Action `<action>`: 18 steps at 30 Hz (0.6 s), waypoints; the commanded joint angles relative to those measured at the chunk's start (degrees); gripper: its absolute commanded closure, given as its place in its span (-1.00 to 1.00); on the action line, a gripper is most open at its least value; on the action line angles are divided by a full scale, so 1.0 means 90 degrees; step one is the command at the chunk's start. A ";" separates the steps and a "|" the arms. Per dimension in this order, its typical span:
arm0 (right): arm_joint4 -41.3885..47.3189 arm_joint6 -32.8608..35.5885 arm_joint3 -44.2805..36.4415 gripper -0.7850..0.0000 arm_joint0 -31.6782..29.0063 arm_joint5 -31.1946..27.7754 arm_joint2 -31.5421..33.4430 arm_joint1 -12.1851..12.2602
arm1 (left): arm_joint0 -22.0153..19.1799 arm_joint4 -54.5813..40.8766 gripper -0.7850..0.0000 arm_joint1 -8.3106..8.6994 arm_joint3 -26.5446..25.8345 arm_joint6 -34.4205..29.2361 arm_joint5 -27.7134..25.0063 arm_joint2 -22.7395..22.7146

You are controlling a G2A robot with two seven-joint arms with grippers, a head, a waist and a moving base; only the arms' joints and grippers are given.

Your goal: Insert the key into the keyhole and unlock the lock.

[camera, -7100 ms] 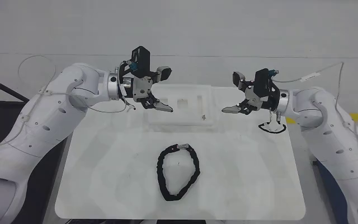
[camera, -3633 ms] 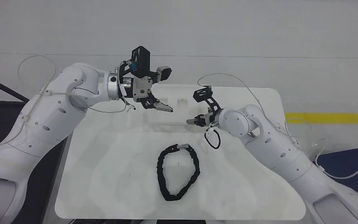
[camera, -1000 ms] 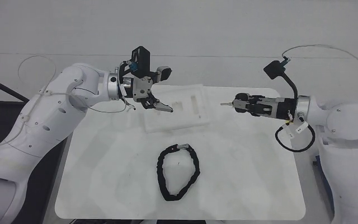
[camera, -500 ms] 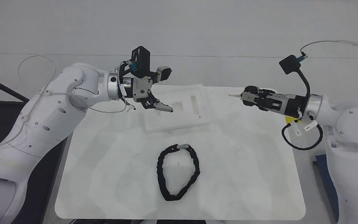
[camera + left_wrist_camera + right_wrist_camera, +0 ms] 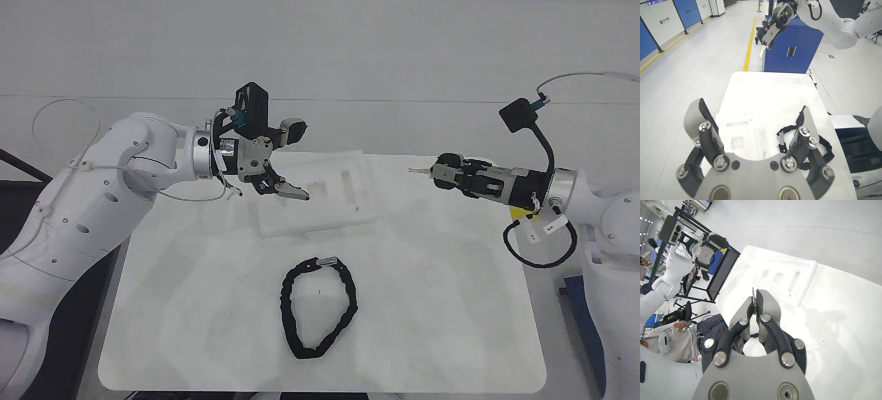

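Note:
A black chain lock (image 5: 318, 305) lies looped on the white table (image 5: 200, 330), its metal cylinder end (image 5: 327, 261) at the top of the loop. The same lock (image 5: 806, 140) sits beneath my left gripper's fingers in the left wrist view. My left gripper (image 5: 290, 160) hangs open above the foam tray's left end, holding nothing. My right gripper (image 5: 432, 172) hovers high over the table's right part, shut on a small silver key (image 5: 417, 171) whose blade points toward the tray. The key (image 5: 753, 298) is pinched between the pads, and the key (image 5: 762, 51) also shows far off.
A white foam tray (image 5: 325, 192) with rectangular recesses sits at the table's back centre. A black cable loop (image 5: 540, 245) hangs under the right arm. Bare tabletop lies around the lock on all sides.
Over the last seconds my right gripper took the key from the tray and drew back to the right and up. In the last half second nothing moved. The left arm has stayed still.

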 commanded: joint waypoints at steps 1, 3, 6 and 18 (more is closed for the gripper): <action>0.0000 0.0000 0.0000 1.00 0.0000 0.0000 0.0000 0.0000 | 0.0000 0.0000 -1.00 0.0000 0.0000 0.0000 0.0000 0.0000; 0.0000 0.0000 0.0000 1.00 0.0000 0.0000 0.0000 0.0000 | 0.0118 0.0046 -1.00 0.0001 -0.0150 0.0007 0.0198 -0.0048; 0.0000 0.0000 0.0000 1.00 0.0000 0.0000 0.0000 0.0000 | 0.0308 0.0488 -1.00 0.0020 -0.0437 0.0008 0.0531 -0.0162; 0.0000 0.0000 0.0000 1.00 0.0000 0.0000 0.0000 0.0000 | 0.2004 0.2686 -1.00 0.0097 -0.1231 0.1310 0.1306 -0.0254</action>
